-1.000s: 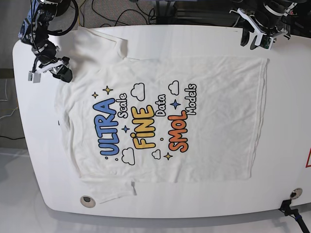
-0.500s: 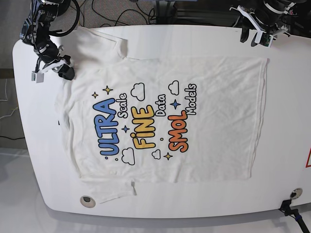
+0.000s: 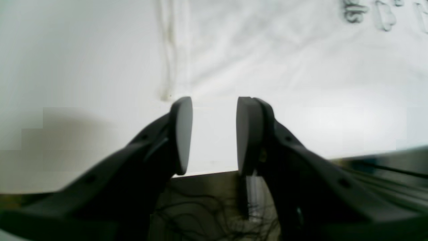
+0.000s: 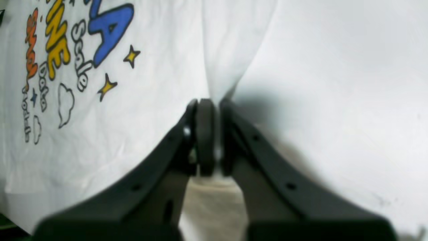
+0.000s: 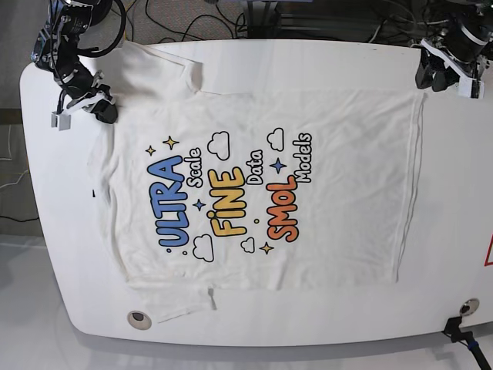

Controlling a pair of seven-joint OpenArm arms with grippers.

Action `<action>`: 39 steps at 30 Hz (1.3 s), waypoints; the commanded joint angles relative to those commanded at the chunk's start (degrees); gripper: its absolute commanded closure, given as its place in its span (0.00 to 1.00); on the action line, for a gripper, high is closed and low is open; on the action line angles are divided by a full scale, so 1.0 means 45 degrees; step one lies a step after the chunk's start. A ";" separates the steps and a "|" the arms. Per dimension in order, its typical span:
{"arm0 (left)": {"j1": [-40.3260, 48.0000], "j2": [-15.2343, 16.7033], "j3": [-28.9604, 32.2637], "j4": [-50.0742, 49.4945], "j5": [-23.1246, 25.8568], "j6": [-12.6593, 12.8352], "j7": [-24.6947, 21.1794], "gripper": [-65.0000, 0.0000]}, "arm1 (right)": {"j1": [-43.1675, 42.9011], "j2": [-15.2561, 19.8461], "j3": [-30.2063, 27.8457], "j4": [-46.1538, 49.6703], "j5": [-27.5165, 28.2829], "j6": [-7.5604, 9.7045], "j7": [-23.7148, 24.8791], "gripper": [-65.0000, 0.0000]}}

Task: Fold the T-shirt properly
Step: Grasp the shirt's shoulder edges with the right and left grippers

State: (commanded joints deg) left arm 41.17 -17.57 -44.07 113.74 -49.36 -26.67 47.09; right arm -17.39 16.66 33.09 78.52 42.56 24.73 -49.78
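Note:
The white T-shirt (image 5: 331,193) lies spread on the table, print side up, with blue "ULTRA", yellow "FINE" and orange "SMOL". My right gripper (image 5: 102,113) is at the shirt's far left shoulder edge. In the right wrist view it (image 4: 214,102) is shut on a raised fold of the shirt (image 4: 230,60). My left gripper (image 5: 434,77) hovers open at the far right, just beyond the hem corner. In the left wrist view it (image 3: 214,103) is open and empty, and the hem edge (image 3: 167,60) ends near its left fingertip (image 3: 183,113).
The white table (image 5: 462,193) has a rounded outline, and its back edge shows under my left gripper (image 3: 207,172). A round grommet (image 5: 139,317) sits near the front left. A black clamp (image 5: 460,330) is at the front right corner. Cables (image 5: 192,15) hang behind the table.
My left gripper has moved right along the back edge to just past the hem corner. My right gripper has shifted slightly back, still holding the shoulder fabric.

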 joint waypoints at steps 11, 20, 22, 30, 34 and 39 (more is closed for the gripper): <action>-0.2392 -0.0404 -0.1408 -0.3018 -0.1437 -0.0239 0.1866 0.66 | 0.0135 0.0076 0.0100 0.0318 0.0750 0.0319 0.0630 1.00; -0.3663 -0.0822 -0.0599 -0.5946 -0.2175 -0.0522 0.2214 0.65 | 0.0119 0.0105 0.0127 0.0433 0.0691 0.0336 0.0721 1.00; -0.3831 -0.0849 -0.0055 -0.6142 -0.2029 -0.0577 0.2284 0.66 | 0.0100 0.0097 0.0123 0.0438 0.0674 0.0298 0.0691 1.00; -0.4315 -0.0977 0.1195 -0.6585 -0.1837 -0.0844 0.2383 0.66 | 0.0135 0.0142 0.0096 0.0408 0.0710 0.0311 0.0717 1.00; -0.4511 -0.1004 0.1297 -0.6935 -0.1723 -0.1130 0.2378 0.66 | 0.0160 0.0129 0.0135 0.0423 0.0737 0.0287 0.0668 1.00; -0.4610 -0.0960 0.1319 -0.7089 -0.1481 -0.1042 0.2676 0.65 | 0.0212 0.0164 0.0224 0.0430 0.1167 0.0491 0.0883 0.97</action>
State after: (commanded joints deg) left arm 20.43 -21.89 -38.13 81.84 -56.02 -31.35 59.13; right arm -16.44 17.40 34.10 80.46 47.81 26.93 -45.81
